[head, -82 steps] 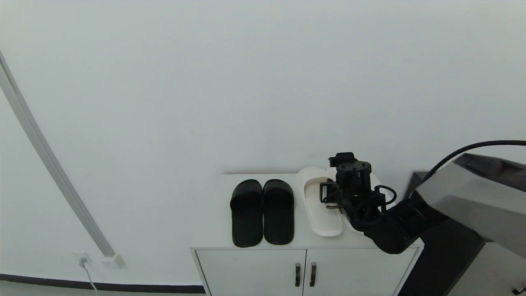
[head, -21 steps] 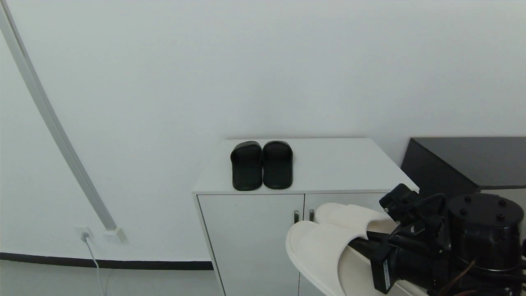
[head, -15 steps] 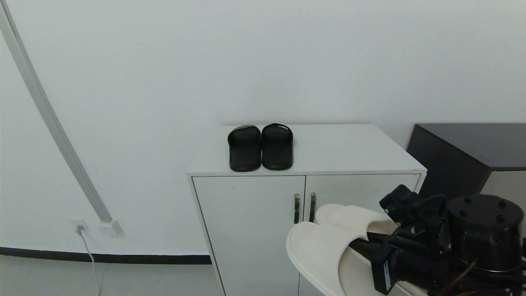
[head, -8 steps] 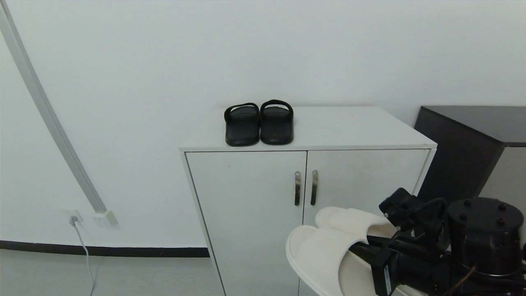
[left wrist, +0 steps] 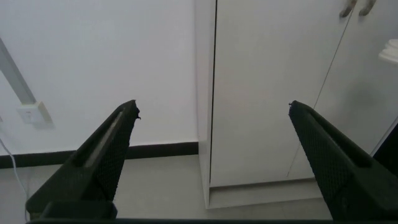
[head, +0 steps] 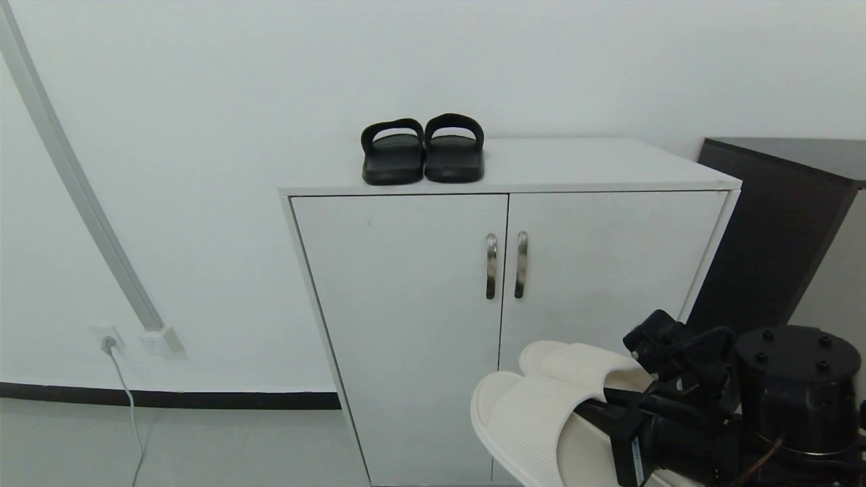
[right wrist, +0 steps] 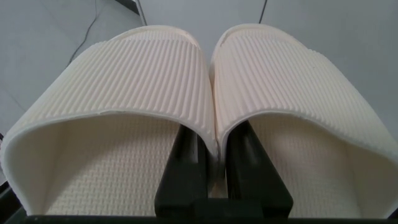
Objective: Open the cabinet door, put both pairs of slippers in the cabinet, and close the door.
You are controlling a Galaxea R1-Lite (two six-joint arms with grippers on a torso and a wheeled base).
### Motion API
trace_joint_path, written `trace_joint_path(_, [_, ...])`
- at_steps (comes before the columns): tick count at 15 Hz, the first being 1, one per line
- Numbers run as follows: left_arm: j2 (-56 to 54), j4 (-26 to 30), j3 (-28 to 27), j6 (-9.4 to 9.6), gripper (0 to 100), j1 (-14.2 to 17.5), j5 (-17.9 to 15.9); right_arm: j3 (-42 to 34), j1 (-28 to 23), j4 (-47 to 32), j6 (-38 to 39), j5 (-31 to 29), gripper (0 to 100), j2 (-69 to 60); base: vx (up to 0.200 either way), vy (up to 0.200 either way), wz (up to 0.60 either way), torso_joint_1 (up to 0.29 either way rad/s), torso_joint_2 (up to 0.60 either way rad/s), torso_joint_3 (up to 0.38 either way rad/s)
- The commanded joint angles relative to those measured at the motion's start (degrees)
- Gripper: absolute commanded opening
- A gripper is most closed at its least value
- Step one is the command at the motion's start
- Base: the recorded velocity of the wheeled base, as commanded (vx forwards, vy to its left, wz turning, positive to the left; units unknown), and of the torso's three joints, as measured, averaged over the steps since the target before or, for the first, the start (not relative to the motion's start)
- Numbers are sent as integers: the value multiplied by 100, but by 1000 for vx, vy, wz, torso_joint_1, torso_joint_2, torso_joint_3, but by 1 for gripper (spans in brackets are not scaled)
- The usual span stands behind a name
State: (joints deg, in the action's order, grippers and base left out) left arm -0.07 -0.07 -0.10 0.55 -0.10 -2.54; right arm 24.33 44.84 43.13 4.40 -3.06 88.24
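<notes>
On top of the cabinet (head: 595, 166), over its left door (head: 399, 325), we see the pair of black slippers (head: 423, 159). They stand side by side, touching each other, with their heels at the cabinet's front edge and their straps toward the wall behind it. Both the left door and the right door (head: 609, 270) are shut. Their two metal handles (head: 506, 265) hang upright, just beside each other at the cabinet's middle seam.

In front of the cabinet's right door, low down and apart from it, the pair of white slippers (head: 534, 412) hangs in the air, held by the right gripper (head: 602, 406). In the right wrist view we look along the right gripper (right wrist: 214, 168) into the white slippers (right wrist: 149, 81). One of its black fingers (right wrist: 180, 174) lies under each ribbed strap, and together they pinch the slippers' two inner walls against each other. The toes point away from the wrist, toward the foot of the cabinet.

Before the cabinet's left door (left wrist: 267, 93), the left gripper (left wrist: 212, 107) has its fingers (left wrist: 106, 155) spread wide, clear of the door.

Left of the cabinet, a wall socket (head: 105, 336) sits low on the wall with a cable (head: 128, 419) trailing down from it, under a slanting grey conduit (head: 67, 169). Right of the cabinet stands a dark unit (head: 778, 237), just beside it.
</notes>
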Motion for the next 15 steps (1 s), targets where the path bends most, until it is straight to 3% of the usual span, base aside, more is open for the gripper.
trace_joint_path(1, [7,-1,1,-2,100,1,7,-16,16,2,-1,-2,0,9,0,0,0,-85,456,373])
trace_joint_path(4, [7,-1,1,-2,100,1,16,-43,43,2,-1,-2,0,-8,0,0,0,-37,380,308])
trace_joint_path(9, [7,-10,-43,15,100,1,16,-78,43,11,-124,-10,0,-52,0,0,0,-13,52,53])
trace_joint_path(10, [201,7,-482,-90,100,1,7,-87,43,11,-150,-2,0,-70,0,0,0,-7,71,51])
trace_joint_path(11, [649,130,-1098,-433,100,-8,-36,-113,43,11,-150,7,0,-78,0,0,0,0,0,0])
trace_joint_path(12, [842,201,-1273,-468,100,-8,-72,-113,51,11,-150,-2,0,-78,0,0,0,0,0,0])
trace_joint_path(14, [1572,201,-1396,7,100,-17,-617,-131,69,38,-150,-2,0,-114,0,0,0,0,0,0])
trace_joint_path(15, [1712,201,-1405,51,100,-17,-775,-157,87,38,-150,7,0,-122,0,0,0,0,0,0])
